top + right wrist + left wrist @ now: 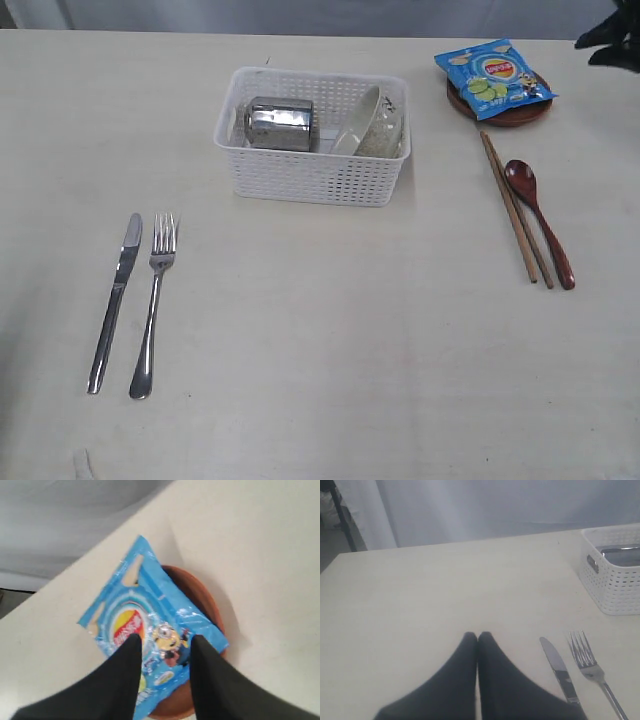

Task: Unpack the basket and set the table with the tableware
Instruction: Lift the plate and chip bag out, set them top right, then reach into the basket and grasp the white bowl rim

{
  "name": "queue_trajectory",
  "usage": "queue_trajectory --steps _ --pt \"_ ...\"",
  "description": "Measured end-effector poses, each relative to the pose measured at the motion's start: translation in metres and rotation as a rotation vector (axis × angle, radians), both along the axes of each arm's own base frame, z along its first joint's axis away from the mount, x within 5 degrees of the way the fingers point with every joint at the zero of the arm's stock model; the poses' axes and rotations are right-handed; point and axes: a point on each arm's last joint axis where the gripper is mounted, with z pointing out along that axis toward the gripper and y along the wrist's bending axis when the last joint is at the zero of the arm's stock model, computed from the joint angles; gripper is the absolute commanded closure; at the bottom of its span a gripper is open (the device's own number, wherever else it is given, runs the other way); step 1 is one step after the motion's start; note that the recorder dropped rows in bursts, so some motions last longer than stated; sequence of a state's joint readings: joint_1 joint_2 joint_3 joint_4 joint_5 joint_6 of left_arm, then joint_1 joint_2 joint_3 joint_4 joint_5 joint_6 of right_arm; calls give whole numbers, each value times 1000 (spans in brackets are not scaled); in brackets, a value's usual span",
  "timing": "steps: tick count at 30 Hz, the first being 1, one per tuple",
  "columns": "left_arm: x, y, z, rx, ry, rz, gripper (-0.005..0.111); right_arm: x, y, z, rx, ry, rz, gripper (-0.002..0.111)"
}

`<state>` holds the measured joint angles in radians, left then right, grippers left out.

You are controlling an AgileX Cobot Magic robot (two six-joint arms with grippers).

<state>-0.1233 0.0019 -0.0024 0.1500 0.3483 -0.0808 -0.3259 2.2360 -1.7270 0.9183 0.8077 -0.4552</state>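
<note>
Right gripper [162, 642] jaws parted, empty, over snack packet [150, 625] on plate [197, 592]. Bowl [372, 125] leans in basket's [300, 180] right end, nearer this arm. Cup [280, 123] lies nearer the clenched, empty left gripper [478, 636].

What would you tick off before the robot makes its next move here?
1. Cup and bowl out of the basket: not ok, both lie inside it.
2. Knife and fork laid on the table: ok, side by side.
3. Chopsticks and spoon laid out: ok, side by side.
4. Plate free: not ok, a snack packet lies on it.
5. Right jaws free: ok, apart, holding nothing.
6. Left jaws ready to grasp: not ok, shut.
</note>
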Motion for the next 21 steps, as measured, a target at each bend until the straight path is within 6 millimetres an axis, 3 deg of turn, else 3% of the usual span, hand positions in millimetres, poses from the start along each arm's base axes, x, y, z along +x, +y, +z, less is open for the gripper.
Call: queue_trajectory --steps 3,5,7,9,13,17,21 --pt "0 0 0 0 0 0 107 -9 13 54 -4 -121 78 77" --pt "0 0 0 0 0 0 107 -16 41 85 4 -175 174 77" --pt "0 0 0 0 0 0 107 -27 98 111 -26 -178 341 77" --pt "0 0 0 0 0 0 107 -38 152 115 -124 -102 465 77" --pt "0 0 0 0 0 0 107 -65 246 102 -374 27 619 77" --pt "0 0 0 0 0 0 107 -80 285 98 -530 36 639 77" --pt "0 0 0 0 0 0 107 -85 296 97 -589 39 611 77"
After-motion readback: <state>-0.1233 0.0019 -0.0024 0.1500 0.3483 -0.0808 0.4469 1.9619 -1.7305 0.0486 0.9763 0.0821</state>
